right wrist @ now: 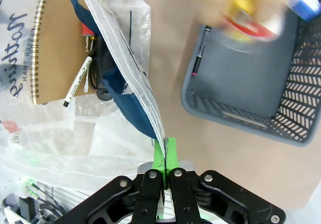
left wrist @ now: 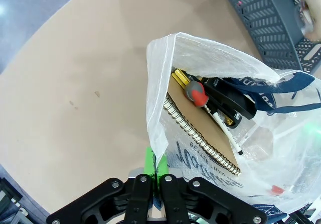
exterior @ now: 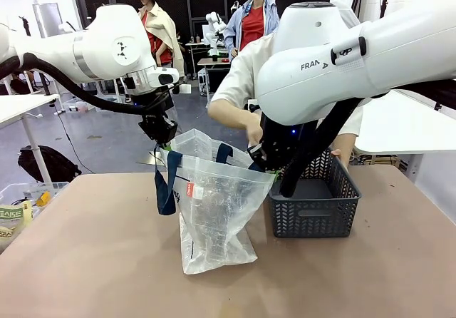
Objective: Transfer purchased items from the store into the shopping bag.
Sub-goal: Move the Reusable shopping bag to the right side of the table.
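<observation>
The translucent shopping bag (exterior: 214,204) with navy handles stands at the table's middle, its mouth held open from both sides. My left gripper (exterior: 162,136) is shut on the bag's rim (left wrist: 158,153); my right gripper (right wrist: 165,158) is shut on the opposite rim. Inside lie a spiral notebook (left wrist: 200,128), a red-and-grey-handled screwdriver (left wrist: 193,91), a black item (left wrist: 228,101) and a white pen (right wrist: 77,83). The dark grey mesh basket (right wrist: 241,83) sits right of the bag with a pen (right wrist: 199,53) against its wall. A person's blurred hand holds a yellow-and-red item (right wrist: 246,18) above the basket.
The person stands at the far side behind bag and basket (exterior: 313,204). A clear bin (exterior: 14,211) with packets sits off the table's left edge. Bare brown tabletop (exterior: 92,261) lies in front and left of the bag.
</observation>
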